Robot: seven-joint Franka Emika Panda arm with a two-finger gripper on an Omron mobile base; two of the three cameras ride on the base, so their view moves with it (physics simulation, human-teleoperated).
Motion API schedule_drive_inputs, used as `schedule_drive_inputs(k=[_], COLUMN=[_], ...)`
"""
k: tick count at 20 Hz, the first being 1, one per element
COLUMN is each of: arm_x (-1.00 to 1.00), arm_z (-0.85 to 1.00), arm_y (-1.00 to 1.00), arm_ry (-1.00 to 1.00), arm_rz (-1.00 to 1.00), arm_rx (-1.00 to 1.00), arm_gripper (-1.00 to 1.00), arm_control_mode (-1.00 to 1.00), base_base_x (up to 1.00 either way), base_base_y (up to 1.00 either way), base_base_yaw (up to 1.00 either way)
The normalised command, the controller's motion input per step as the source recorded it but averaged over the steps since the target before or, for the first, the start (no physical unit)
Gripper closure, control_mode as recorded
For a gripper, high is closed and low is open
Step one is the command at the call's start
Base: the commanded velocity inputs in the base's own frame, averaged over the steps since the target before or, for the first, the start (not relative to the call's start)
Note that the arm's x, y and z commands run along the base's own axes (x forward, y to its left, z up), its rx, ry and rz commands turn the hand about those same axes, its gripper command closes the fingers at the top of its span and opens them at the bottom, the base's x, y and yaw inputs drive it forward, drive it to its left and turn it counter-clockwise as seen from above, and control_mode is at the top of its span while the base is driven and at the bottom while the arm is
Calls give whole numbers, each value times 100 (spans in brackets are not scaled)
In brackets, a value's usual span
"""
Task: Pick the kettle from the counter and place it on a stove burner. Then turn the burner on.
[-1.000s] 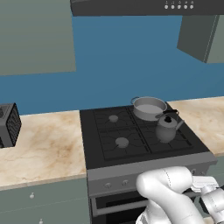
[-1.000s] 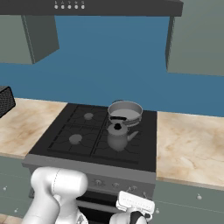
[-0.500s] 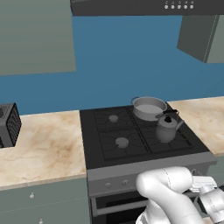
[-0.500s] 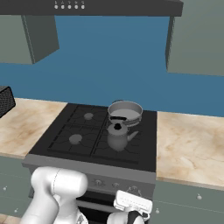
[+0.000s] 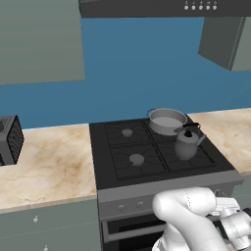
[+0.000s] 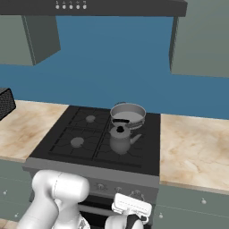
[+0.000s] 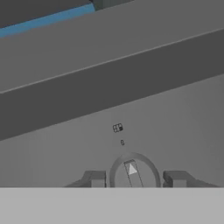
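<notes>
Between the earlier pictures and now almost nothing on the stove has shifted. The kettle (image 5: 187,143) stands in the same spot, and the arm stays folded low in front of the oven with its hand (image 7: 135,178) at the control panel.

By how things lie, the first half of the task looks finished. The kettle is off the beige tabletop (image 5: 49,166) and sits upright on a stove burner (image 5: 203,158), above the hand and beyond it, over the front edge of the cooktop. The burner's grey disc is hidden beneath the kettle, and only the black grate bars around it show. A silver pot (image 5: 167,120) stands just behind the kettle, farther still from the hand.

What remains is switching the burner on. In the hand view a round grey knob (image 7: 133,173) with a pale pointer sits directly between the two fingertips (image 7: 94,178). The tips are drawn in to just beside its rim, one on each side. I cannot tell whether they are actually pressing on the knob or stand a hair clear. No flame or glow shows at the burner, so I judge the turn not yet made.

The kettle is small, squat and dark grey, with a black arched handle, a black lid knob and a short spout. The spout points off to the hand's right.
</notes>
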Motion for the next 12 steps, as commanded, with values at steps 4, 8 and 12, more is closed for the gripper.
schedule_drive_inputs(k=[4, 8, 12], arm_x=[-3, -1, 0], arm_z=[0, 1, 12], arm_y=[-4, -7, 0], arm_ry=[0, -8, -17], arm_rz=[0, 10, 13], arm_rx=[-4, -22, -39], arm_gripper=[100, 100, 100], arm_control_mode=[-100, -100, -100], base_base_x=[0, 0, 0], base_base_y=[0, 0, 0], base_base_yaw=[0, 0, 0])
